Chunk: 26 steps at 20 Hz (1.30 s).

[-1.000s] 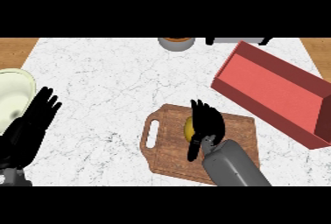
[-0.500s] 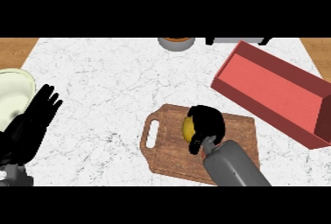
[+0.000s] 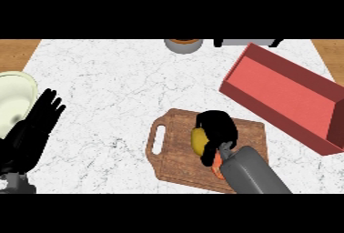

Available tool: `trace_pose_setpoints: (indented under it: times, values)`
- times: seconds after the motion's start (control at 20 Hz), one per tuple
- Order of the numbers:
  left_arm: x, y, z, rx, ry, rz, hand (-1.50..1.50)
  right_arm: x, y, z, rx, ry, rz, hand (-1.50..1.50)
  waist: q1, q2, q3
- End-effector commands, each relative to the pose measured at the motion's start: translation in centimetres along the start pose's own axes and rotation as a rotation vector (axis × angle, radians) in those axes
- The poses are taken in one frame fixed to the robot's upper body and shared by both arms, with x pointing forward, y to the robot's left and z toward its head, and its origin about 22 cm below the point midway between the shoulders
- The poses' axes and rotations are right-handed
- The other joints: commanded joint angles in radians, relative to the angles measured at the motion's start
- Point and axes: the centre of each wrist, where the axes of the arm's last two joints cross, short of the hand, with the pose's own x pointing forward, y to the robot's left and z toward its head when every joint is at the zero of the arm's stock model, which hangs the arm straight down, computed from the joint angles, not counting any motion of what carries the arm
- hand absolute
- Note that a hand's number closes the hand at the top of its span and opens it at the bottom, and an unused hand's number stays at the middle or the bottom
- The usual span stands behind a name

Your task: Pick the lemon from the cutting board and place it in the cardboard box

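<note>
**One lemon under my right hand**

I see the lemon [image 3: 199, 141] as a yellow oval lying on the wooden board [image 3: 176, 152], near its middle. My right hand [image 3: 216, 129] sits on top of it with fingers curled round its upper and right side, so only the left half of the fruit shows. Something orange [image 3: 218, 169] peeks out beside my forearm on the board. Up and to the right lies the red box [image 3: 282, 93], apart from the board. My left hand [image 3: 42, 117] rests open at the left edge, next to a pale plate [image 3: 15, 93].

The right robot hand [image 3: 216, 127] hides most of the lemon [image 3: 199, 141].
</note>
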Motion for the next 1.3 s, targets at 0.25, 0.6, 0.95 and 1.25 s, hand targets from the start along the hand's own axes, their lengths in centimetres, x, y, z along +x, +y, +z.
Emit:
trace_pose_setpoints:
  times: [0.25, 0.6, 0.95, 1.25]
  values:
    - [-0.5, -0.1, 1.3, 0.008, -0.011, 0.004, 0.0, -4.0, -0.4, 1.6, 0.01, -0.26, 0.158, 1.5, -0.003, 0.002, 0.0]
    - [0.9, 1.3, -0.9, 0.023, 0.021, 0.014, 0.0, -3.4, -2.9, 5.9, -0.179, -0.303, 0.133, 1.5, -0.013, 0.0, 0.0]
    - [-0.5, 1.7, -0.2, 0.033, -0.006, -0.022, 0.0, -0.6, -8.6, 12.0, -0.442, -0.395, 0.056, 1.5, -0.019, -0.003, -0.001]
    - [1.1, 0.1, -0.9, 0.016, 0.012, -0.001, 0.0, -0.8, -14.7, 16.3, -0.645, -0.271, -0.03, 1.5, -0.014, -0.001, -0.001]
